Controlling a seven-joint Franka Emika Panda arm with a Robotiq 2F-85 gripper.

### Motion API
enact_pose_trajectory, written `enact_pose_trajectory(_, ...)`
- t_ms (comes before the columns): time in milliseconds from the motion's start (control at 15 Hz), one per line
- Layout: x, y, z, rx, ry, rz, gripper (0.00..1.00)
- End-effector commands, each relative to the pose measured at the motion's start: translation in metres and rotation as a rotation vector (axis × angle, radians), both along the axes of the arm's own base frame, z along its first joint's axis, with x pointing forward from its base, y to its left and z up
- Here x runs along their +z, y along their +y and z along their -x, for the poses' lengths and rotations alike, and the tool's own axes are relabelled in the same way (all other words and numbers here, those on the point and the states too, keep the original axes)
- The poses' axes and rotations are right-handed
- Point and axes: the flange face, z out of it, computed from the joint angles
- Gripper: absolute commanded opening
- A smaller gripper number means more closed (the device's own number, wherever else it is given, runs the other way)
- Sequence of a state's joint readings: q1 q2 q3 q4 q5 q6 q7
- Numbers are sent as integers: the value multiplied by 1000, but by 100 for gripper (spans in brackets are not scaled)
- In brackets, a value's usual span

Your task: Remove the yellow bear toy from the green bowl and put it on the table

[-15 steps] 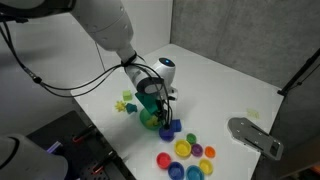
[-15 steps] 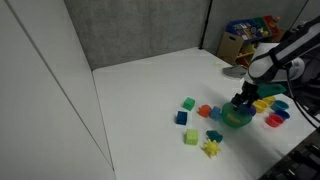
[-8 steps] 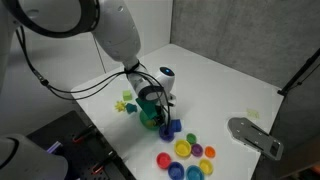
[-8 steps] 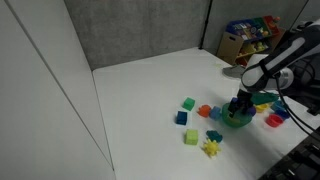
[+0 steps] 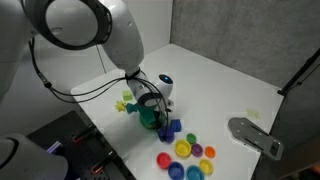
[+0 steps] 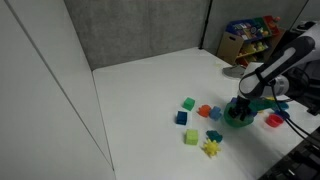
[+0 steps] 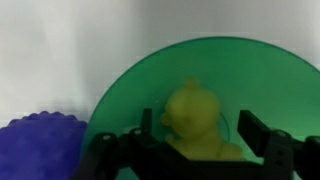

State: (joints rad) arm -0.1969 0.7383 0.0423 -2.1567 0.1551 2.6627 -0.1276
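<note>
The green bowl [image 7: 270, 80] fills the wrist view, and the yellow bear toy [image 7: 190, 112] lies in its middle. My gripper [image 7: 197, 135] is open and down inside the bowl, with one dark finger on each side of the bear. The right finger stands a little apart from the bear; I cannot tell if the left one touches it. In both exterior views the gripper [image 5: 150, 106] [image 6: 241, 104] stands straight over the bowl [image 5: 146, 121] [image 6: 237, 121] on the white table [image 5: 220, 80], and the bear is hidden.
A purple piece [image 7: 40, 150] lies right beside the bowl. Several round coloured cups [image 5: 186, 156] lie near the table's edge. Coloured blocks [image 6: 190, 112] and a yellowish-green toy piece [image 5: 126, 103] lie close by. A grey flat object [image 5: 255, 136] sits further along.
The arm has come down a little, bringing the gripper lower into the green bowl. The bowl and the toys have not moved.
</note>
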Motion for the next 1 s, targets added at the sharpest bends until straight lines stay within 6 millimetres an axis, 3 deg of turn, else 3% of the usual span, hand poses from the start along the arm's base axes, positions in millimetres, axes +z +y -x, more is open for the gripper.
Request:
enact_pose_trajectory(0, -3, -5, -6, 7, -22, -3, 58)
enact_pose_trajectory(200, 2, -3, -9, 13, -33, 1, 34)
enact_pose_trajectory(267, 6, -2, -9, 15, -33, -1, 30)
enact_pose_trajectory(467, 19, 0, -9, 16, -31, -4, 22)
enact_pose_trajectory(933, 69, -1, -15, 3, -40, -2, 19)
